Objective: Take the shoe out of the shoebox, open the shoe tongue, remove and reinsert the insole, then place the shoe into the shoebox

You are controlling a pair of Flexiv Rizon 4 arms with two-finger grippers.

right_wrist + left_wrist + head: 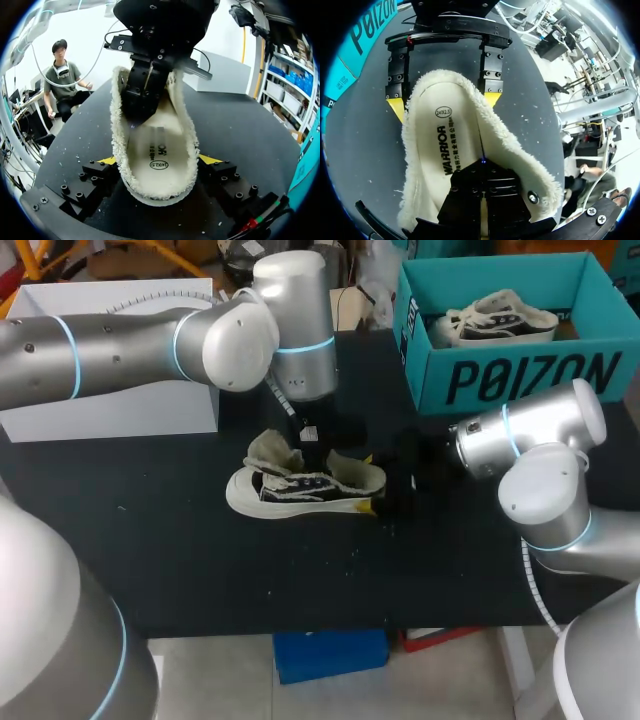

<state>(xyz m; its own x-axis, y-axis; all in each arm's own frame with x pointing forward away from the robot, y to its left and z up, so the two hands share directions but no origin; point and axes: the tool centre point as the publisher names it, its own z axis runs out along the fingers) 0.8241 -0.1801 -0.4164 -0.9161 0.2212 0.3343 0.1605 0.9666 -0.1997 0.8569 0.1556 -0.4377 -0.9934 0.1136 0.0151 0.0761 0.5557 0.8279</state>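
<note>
- Head view: the shoe (pixel 300 492) is seen out of the shoebox (pixel 520 380), lying mid-table with its tongue (pixel 266 450) folded open
- The heel is clamped across its width by the right gripper (pixel 159 160), at the shoe's right end
- The left gripper (pixel 482 167) is pressed onto the insole, fingers together
- Removal is judged underway; reinsertion and boxing are not yet done

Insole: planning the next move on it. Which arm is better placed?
Left, probably. The left gripper reaches down from above into the shoe, onto the insole. The right gripper sits low, clamping the heel from both sides, so it better suits steadying the shoe.
</note>
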